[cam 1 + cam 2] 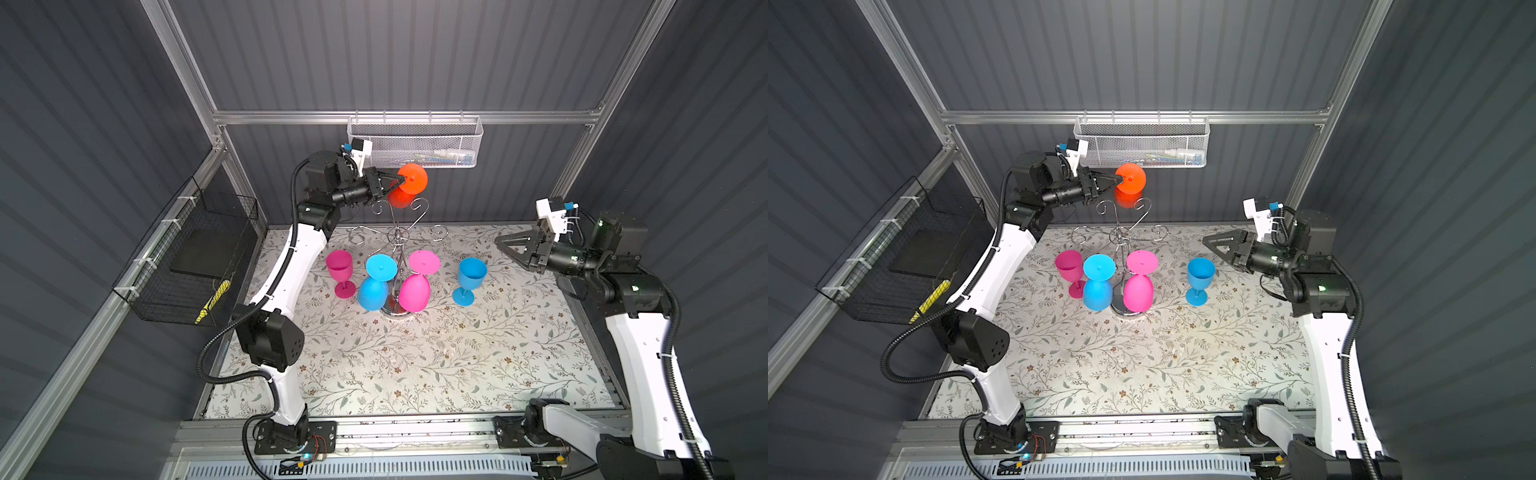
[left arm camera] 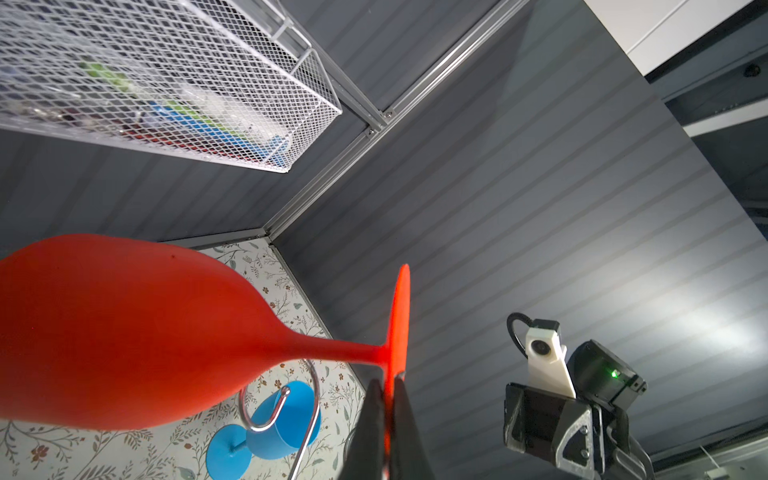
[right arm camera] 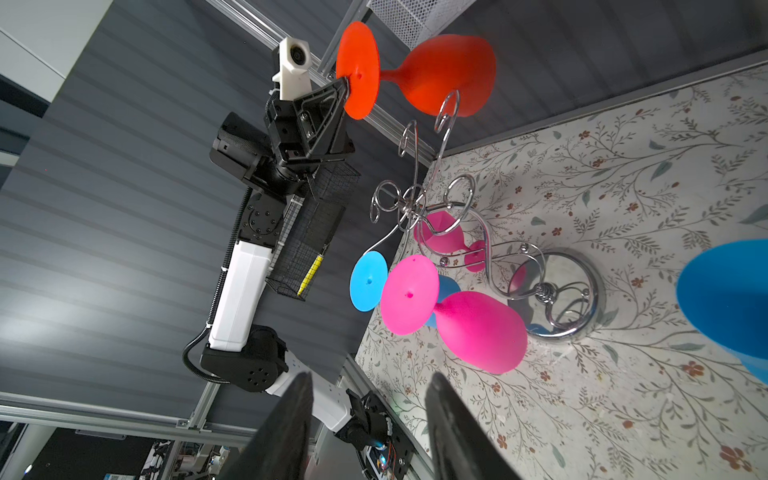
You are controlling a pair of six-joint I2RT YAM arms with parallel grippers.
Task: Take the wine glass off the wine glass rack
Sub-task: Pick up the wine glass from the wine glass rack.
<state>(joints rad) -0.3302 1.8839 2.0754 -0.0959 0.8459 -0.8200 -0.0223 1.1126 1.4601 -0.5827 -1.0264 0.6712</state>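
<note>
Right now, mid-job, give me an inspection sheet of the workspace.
Surface: floral mat; standing pink glass and standing blue glass on it.
Job's things: orange wine glass held above the wine glass rack; hanging blue glass and hanging pink glass on it, upside down.
Clutter: white mesh basket, black wire basket, wall-hung.
Grippers: left gripper jaws shut on the orange foot; right gripper open, empty.
Cables: black conduit loops beside the left arm.
Surroundings: grey ribbed walls.

The wine glass rack (image 1: 397,239) is shiny chrome wire; the orange wine glass (image 1: 412,178), matt plastic.
</note>
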